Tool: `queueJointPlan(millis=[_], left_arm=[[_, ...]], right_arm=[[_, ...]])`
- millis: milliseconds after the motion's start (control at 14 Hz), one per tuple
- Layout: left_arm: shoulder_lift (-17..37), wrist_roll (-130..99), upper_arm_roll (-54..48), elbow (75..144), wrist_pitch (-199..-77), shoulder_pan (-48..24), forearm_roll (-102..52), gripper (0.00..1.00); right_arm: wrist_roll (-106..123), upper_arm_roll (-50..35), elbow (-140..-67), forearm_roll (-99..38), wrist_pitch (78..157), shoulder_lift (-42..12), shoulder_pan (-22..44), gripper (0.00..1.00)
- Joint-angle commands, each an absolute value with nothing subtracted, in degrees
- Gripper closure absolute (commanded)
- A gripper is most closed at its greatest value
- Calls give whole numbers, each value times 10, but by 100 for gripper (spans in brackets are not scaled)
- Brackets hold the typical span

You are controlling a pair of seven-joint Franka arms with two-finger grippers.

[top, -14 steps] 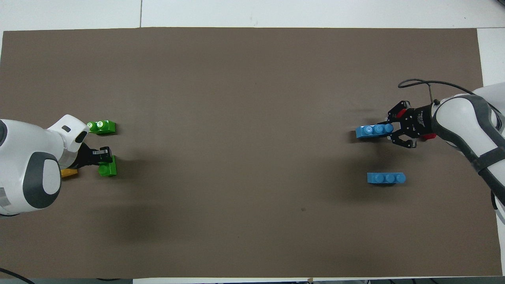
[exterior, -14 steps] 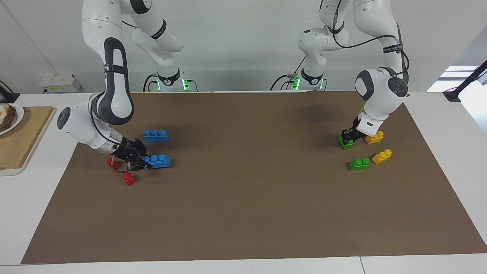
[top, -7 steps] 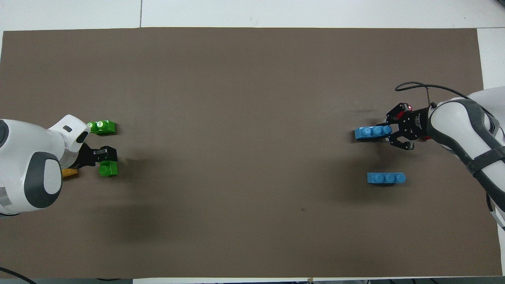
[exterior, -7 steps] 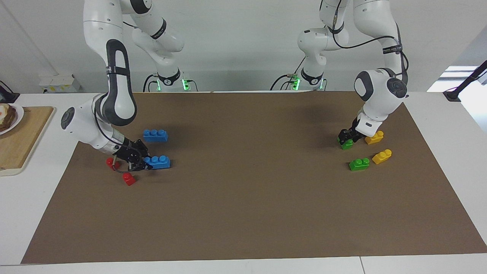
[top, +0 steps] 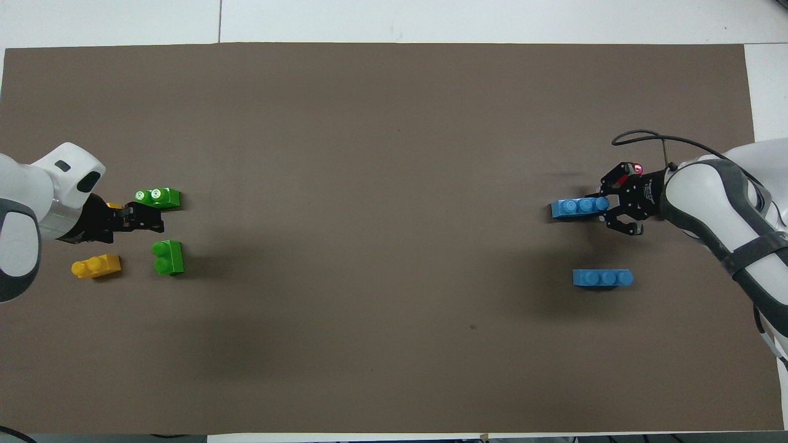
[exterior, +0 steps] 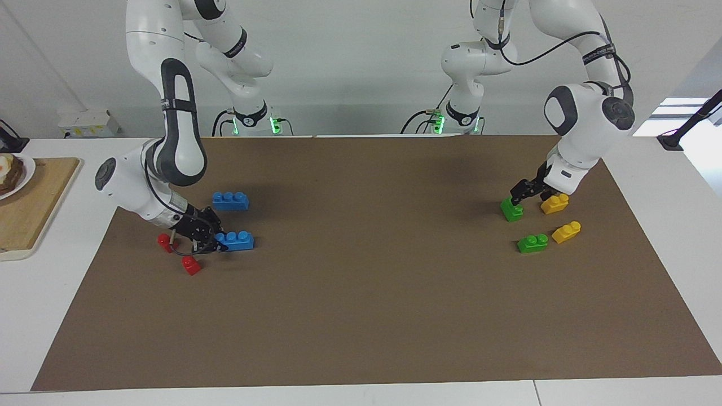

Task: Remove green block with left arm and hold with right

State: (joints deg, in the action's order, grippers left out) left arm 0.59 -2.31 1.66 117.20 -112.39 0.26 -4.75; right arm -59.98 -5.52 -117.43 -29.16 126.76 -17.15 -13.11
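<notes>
A green block (exterior: 511,210) lies on the brown mat (exterior: 366,293) toward the left arm's end; it also shows in the overhead view (top: 168,257). My left gripper (exterior: 522,192) hangs just above it, open and empty; in the overhead view the left gripper (top: 144,218) is between this block and a second green block (top: 158,197), which the facing view also shows (exterior: 532,243). My right gripper (exterior: 211,239) is low at the right arm's end, shut on the end of a blue three-stud brick (exterior: 236,241), (top: 578,207).
Two yellow bricks (exterior: 554,203), (exterior: 566,232) lie beside the green ones. A second blue brick (exterior: 230,201) and two red bricks (exterior: 165,241), (exterior: 192,265) lie by the right gripper. A wooden board (exterior: 28,197) sits off the mat.
My left gripper has let go of the green block and risen off it, drawing back toward the left arm's end. The right gripper and its blue brick shifted only slightly.
</notes>
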Motion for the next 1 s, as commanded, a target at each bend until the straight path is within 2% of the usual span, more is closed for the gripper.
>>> queueJointPlan(millis=[0, 71, 143, 214, 286, 429, 714, 929], left_arm=[[4, -20, 19, 1128, -1060, 10, -50, 0], [-7, -19, 20, 1122, -1051, 11, -49, 0], [-9, -19, 21, 1112, -1047, 11, -49, 0], [-4, -19, 21, 1087, -1026, 11, -49, 0], [3, -19, 21, 1054, -1000, 12, -49, 0], [25, -18, 19, 997, -956, 10, -13, 0], [21, -17, 18, 975, -937, 2, 13, 0], [31, -17, 16, 945, -930, 0, 9, 0]], right_arm=[[-564, -61, -1193, -280, 1280, -155, -136, 87], [-561, -61, -1192, -280, 1278, -155, -136, 68], [-562, -61, -1187, -280, 1273, -155, -134, 34], [-564, -62, -1184, -280, 1271, -155, -134, 13], [-569, -62, -1176, -280, 1264, -152, -129, 5], [-579, -62, -1162, -280, 1232, -140, -128, 2], [-644, -58, -1096, -278, 1132, -119, -131, 2], [-664, -58, -1064, -253, 1100, -103, -134, 1]])
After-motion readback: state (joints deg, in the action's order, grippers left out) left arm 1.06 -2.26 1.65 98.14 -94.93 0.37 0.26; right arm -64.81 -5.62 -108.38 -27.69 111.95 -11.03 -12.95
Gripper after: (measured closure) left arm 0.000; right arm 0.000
